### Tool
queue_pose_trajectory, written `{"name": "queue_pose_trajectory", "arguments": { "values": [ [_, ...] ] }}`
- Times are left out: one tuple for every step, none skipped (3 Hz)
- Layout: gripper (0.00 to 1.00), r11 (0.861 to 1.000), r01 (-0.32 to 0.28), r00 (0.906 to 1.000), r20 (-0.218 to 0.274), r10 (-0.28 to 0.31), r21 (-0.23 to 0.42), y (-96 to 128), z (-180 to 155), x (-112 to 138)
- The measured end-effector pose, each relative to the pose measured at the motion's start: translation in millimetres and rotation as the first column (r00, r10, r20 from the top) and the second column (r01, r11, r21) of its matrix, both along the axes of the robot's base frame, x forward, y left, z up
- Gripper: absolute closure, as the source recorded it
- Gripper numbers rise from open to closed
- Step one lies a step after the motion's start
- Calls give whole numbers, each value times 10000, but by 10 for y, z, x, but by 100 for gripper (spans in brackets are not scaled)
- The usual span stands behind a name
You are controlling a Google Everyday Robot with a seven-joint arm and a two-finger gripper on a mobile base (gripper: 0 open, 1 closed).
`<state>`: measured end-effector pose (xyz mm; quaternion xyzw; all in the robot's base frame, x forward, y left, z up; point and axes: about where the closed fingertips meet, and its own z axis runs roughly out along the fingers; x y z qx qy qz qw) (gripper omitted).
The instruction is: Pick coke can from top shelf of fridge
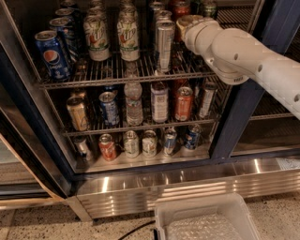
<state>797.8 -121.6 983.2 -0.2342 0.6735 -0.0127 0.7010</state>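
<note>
Lower centre: white bin (pixel 206 220) before the fridge (pixel 187 180). Upper centre, over the top shelf (pixel 108 75): tool (pixel 186 22), its grip cannot be told, apparently lined up on the coke can (pixel 180 8) behind it at the frame's top edge.

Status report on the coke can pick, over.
Gripper at top shelf, right side, near coke can. Can upright, at the back. Slim silver can close alongside.
</note>
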Motion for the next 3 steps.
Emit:
{"name": "queue_pose_trajectory", "arguments": {
  "values": [
    [94,10000,86,10000,-15,-86,11,17,5,16],
    [93,9998,175,9998,-32,-175,-3,57,8,47],
    [95,9995,313,9995,-98,-313,-28,73,-23,90]
  ]
}}
